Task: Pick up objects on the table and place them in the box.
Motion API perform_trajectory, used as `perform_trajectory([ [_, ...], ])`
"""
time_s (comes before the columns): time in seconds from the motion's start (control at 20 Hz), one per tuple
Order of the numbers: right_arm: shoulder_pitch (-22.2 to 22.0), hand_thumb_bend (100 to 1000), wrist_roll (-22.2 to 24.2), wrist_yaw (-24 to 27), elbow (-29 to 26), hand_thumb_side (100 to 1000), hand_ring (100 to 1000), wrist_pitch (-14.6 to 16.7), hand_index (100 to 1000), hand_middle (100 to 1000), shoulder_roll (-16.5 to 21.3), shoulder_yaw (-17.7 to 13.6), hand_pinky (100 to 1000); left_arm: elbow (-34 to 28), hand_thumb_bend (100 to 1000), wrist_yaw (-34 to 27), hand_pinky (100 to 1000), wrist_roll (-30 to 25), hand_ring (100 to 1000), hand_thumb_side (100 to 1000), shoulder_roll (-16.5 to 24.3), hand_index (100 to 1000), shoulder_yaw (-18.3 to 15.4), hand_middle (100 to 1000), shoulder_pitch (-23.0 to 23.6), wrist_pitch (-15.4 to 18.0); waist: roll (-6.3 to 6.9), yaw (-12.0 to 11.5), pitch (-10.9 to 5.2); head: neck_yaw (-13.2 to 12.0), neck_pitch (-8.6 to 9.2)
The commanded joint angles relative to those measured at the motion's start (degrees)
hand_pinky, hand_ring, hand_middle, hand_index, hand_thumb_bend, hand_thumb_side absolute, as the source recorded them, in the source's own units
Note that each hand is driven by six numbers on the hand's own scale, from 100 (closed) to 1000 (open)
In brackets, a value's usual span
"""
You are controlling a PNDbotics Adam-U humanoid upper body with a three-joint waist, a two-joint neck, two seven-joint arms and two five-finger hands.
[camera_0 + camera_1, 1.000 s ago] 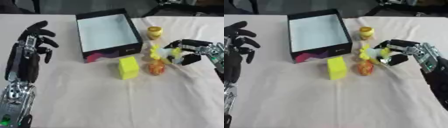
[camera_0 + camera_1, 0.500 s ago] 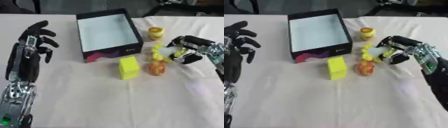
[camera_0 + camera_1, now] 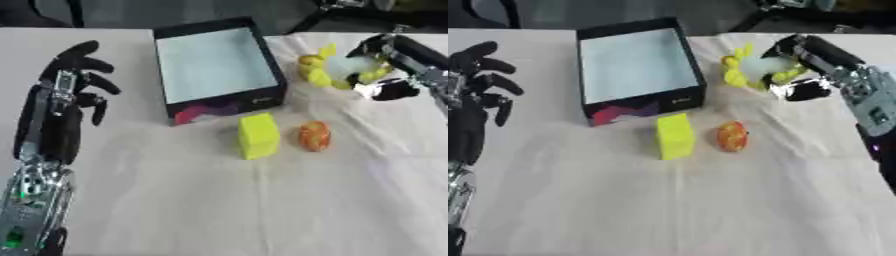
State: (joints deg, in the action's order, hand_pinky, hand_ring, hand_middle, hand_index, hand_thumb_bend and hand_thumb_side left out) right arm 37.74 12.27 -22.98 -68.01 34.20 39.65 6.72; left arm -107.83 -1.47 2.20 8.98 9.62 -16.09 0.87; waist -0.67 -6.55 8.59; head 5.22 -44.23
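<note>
My right hand point(image 3: 401, 56) is shut on a yellow and white toy point(image 3: 339, 69) and holds it above the table, just right of the box's far right side. The black box point(image 3: 220, 104) with a pale inside stands open at the middle back. A yellow block point(image 3: 259, 135) and a small orange thing point(image 3: 314, 136) lie side by side on the cloth in front of the box. At the left edge my left hand point(image 3: 66, 102) rests open, fingers up, away from everything.
A small yellow round thing point(image 3: 306, 62) shows at the toy's left edge, partly merged with it. White cloth covers the table point(image 3: 227, 210). Dark stands and floor lie beyond the far edge.
My right hand has lifted the yellow and white toy from beside the orange thing and raised it almost straight up. The left hand has not moved.
</note>
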Motion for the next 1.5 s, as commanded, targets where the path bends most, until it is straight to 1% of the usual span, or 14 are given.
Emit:
perform_trajectory([
  [0.05, 2.43, 100, 0.81, 4.24, -3.04, 237, 429, -0.89, 436, 303, 3.03, -0.30, 586, -1.43, 100, -0.35, 100, -0.36, 471, 824, 0.08, 819, 0.25, 562, -0.93, 0.15, -0.32, -0.48, -0.47, 0.62, 0.11],
  [0.3, 5.41, 100, 3.52, 6.36, -2.38, 240, 438, -1.24, 445, 310, 1.77, 0.64, 607, -1.69, 100, -0.41, 100, -1.06, 470, 819, -0.65, 819, 0.88, 562, -2.28, 0.16, -0.20, -3.00, 0.12, 3.48, 0.11],
  [0.35, 5.88, 100, 3.99, 6.37, -2.01, 185, 440, -1.22, 447, 310, 1.50, 0.76, 612, -1.78, 100, -0.34, 100, -1.21, 470, 818, -0.81, 819, 0.99, 562, -2.65, 0.18, -0.17, -3.57, 0.30, 4.13, 0.11],
  [0.4, 6.40, 100, 4.45, 6.25, -1.61, 237, 442, -1.20, 450, 315, 1.22, 0.88, 620, -1.91, 100, -0.28, 100, -1.41, 470, 816, -1.06, 819, 1.16, 562, -3.19, 0.21, -0.18, -4.45, 0.58, 5.13, 0.11],
  [0.75, 9.12, 100, 5.98, 4.68, 1.38, 237, 461, -1.38, 472, 335, -0.66, 1.17, 646, -2.88, 100, -0.78, 100, -2.82, 470, 806, -2.59, 818, 2.29, 562, -6.88, 0.10, -0.26, -9.68, 2.39, 12.20, 0.11],
  [0.85, 9.85, 100, 5.96, 3.44, 2.54, 199, 522, -1.48, 576, 417, -1.54, 1.24, 678, -3.14, 100, -1.00, 100, -3.19, 470, 804, -2.91, 818, 2.56, 562, -7.46, 0.06, -0.26, -10.55, 2.70, 14.10, 0.11],
  [0.9, 10.21, 100, 5.63, 2.42, 3.04, 219, 582, -1.50, 649, 476, -2.06, 1.24, 703, -3.23, 100, -1.11, 100, -3.34, 470, 805, -3.00, 818, 2.65, 562, -7.59, 0.04, -0.25, -10.77, 2.80, 14.79, 0.11],
  [0.95, 10.53, 100, 4.97, 1.23, 3.67, 220, 609, -1.70, 672, 499, -2.70, 1.21, 713, -3.27, 100, -1.19, 100, -3.45, 470, 806, -3.04, 818, 2.71, 562, -7.63, -0.01, -0.25, -10.89, 2.85, 15.25, 0.11],
  [1.0, 10.81, 100, 4.08, -0.03, 4.35, 215, 697, -2.04, 749, 590, -3.36, 1.18, 747, -3.28, 100, -1.24, 100, -3.53, 470, 806, -3.07, 819, 2.75, 562, -7.63, -0.04, -0.25, -10.95, 2.88, 15.54, 0.11],
  [1.15, 11.32, 100, 0.84, -4.36, 5.84, 211, 732, -2.95, 777, 625, -4.96, 1.50, 764, -3.34, 100, -1.29, 100, -3.63, 470, 806, -3.13, 819, 2.79, 562, -7.66, -0.10, -0.23, -11.03, 2.92, 15.91, 0.11],
  [1.2, 11.29, 100, 0.14, -5.54, 6.20, 198, 860, -3.10, 882, 786, -5.21, 1.70, 845, -3.36, 100, -1.30, 100, -3.64, 471, 806, -3.15, 819, 2.80, 562, -7.68, -0.10, -0.23, -11.03, 2.93, 15.96, 0.11],
  [1.25, 11.14, 100, -0.07, -7.68, 6.74, 273, 884, -3.71, 895, 809, -5.70, 2.13, 861, -3.39, 100, -1.33, 100, -3.66, 471, 806, -3.19, 819, 2.83, 562, -7.70, -0.10, -0.24, -11.02, 2.92, 16.03, 0.11],
  [1.3, 11.06, 100, -0.18, -9.73, 7.10, 418, 919, -4.11, 915, 847, -6.21, 2.45, 885, -3.40, 100, -1.35, 100, -3.67, 471, 806, -3.20, 819, 2.84, 562, -7.69, -0.11, -0.24, -10.98, 2.92, 16.09, 0.11],
  [1.5, 10.51, 100, 0.54, -14.62, 7.29, 629, 968, -3.76, 958, 922, -6.96, 3.14, 936, -3.40, 100, -1.35, 100, -3.67, 471, 806, -3.13, 819, 2.85, 562, -7.57, -0.13, -0.26, -10.69, 2.85, 16.09, 0.11],
])
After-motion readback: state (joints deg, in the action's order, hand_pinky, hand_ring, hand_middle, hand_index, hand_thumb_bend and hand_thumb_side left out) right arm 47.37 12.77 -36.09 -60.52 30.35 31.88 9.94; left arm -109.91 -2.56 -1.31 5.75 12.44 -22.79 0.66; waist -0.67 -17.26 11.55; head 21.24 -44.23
